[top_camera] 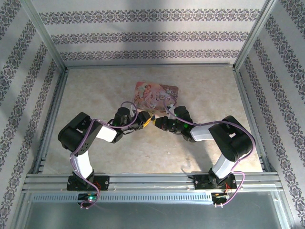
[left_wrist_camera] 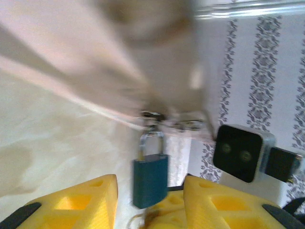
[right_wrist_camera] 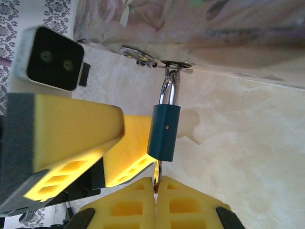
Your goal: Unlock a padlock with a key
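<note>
The small padlock with a blue body and thin silver shackle (right_wrist_camera: 163, 133) is hooking by its shackle onto the metal hasp (right_wrist_camera: 174, 64) at the edge of the pink picture-decorated tin box (right_wrist_camera: 214, 28). The tin box is resting on the pale counter (top_camera: 205, 143).

The padlock body is extending away from the tin box toward both grippers. The right gripper (right_wrist_camera: 155, 187) is sitting in line with the bottom end of the padlock. Its yellow fingers are clenching together on the thin silvery key (right_wrist_camera: 157, 172). The key is reaching from the fingertips to the underside of the padlock body (how far it is seated in the keyway cannot be told).

The left gripper (left_wrist_camera: 150, 183) is standing released. Its two yellow fingers are straddling the padlock (left_wrist_camera: 150, 177), with a gap showing on each side in the left wrist view.
</note>
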You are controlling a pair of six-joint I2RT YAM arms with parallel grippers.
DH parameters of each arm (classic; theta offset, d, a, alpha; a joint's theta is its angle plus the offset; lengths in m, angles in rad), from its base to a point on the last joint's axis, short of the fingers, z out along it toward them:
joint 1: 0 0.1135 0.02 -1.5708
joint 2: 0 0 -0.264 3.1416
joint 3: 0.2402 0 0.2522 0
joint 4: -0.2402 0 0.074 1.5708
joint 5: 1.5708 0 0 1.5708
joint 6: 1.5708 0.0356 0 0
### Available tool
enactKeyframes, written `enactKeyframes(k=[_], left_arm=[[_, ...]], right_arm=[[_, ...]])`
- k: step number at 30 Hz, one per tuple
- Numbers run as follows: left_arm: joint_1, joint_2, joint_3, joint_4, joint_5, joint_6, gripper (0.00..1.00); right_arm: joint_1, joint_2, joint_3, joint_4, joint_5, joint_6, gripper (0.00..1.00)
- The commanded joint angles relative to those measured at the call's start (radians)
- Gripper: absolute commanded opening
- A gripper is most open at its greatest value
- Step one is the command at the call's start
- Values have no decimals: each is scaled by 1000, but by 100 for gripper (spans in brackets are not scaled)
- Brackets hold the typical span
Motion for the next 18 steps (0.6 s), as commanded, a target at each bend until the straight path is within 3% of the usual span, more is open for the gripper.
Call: enactKeyframes(k=[1,7,18], left_arm=[[-10,-34,-34,-69,-47,-39,41],[-10,-50,-43,-65,-77,-54,44],[-16,38,-29,133,-47,-160,43]], right_arm=[[3,-11,-15,19,-18,-14,0],[3,-9,-13,20,-25,-17,0],[3,-7,-14,23,-28,-17,0]])
